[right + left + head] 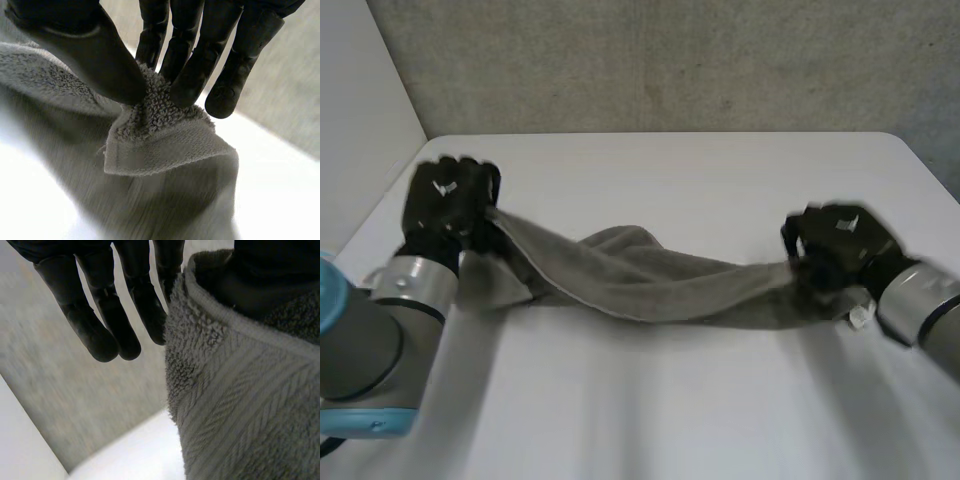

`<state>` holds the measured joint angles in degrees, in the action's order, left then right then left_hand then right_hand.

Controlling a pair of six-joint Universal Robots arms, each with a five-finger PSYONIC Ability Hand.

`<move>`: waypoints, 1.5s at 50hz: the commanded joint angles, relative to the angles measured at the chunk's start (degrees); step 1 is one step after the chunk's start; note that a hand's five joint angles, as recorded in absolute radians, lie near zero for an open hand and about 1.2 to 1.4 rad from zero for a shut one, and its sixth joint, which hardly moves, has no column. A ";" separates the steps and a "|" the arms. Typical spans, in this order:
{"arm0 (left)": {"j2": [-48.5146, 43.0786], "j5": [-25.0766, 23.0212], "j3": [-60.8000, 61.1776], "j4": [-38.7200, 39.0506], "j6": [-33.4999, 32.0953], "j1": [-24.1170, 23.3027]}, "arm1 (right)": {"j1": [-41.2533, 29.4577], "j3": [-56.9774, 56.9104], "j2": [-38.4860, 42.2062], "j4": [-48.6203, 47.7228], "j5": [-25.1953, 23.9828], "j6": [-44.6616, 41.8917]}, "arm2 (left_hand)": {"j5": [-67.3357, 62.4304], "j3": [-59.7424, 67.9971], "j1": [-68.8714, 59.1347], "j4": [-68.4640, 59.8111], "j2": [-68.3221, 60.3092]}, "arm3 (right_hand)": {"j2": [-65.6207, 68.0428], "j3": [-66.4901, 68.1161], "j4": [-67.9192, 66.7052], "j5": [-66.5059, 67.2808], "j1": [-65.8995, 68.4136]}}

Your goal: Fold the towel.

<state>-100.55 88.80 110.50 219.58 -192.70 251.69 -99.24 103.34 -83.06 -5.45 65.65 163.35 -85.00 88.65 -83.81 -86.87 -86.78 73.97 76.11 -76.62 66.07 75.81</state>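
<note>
Sagging towel (650,282), left hand (448,202), right hand (840,245)

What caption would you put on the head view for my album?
Left robot hand and right robot hand pinch one end of a grey towel each, slung between them over a white table.

The towel (650,275) stretches across the tabletop (670,400), its left end in the left hand (448,200), its right end in the right hand (835,245).

Towel (650,280) strung across the middle, open table (670,170) beyond and nearer
</note>
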 commanded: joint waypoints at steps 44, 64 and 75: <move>-16.62 2.69 -64.28 -11.65 0.91 -1.72 | -7.72 -56.86 17.68 -11.43 20.92 -11.57 | 15.00 -8.65 3.81 6.87 6.78 | 6.03 3.89 -3.38 3.93 4.19; -10.01 -5.47 -8.05 0.83 0.76 0.82 | -6.76 -15.31 13.19 -1.05 5.10 -12.88 | 15.00 -8.65 3.81 6.87 6.78 | 6.03 3.89 -3.38 3.93 4.19; -12.38 -9.35 2.88 6.83 -10.65 0.82 | -3.33 -2.54 11.79 -0.53 5.71 -18.16 | 15.00 -8.65 3.81 6.87 6.78 | 6.03 3.89 -3.38 3.93 4.19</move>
<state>-111.92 80.62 110.56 225.58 -196.28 252.59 -104.66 96.45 -70.01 -6.49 70.35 147.05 -85.00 88.89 -84.04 -86.87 -87.06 75.03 76.66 -76.65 66.43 76.06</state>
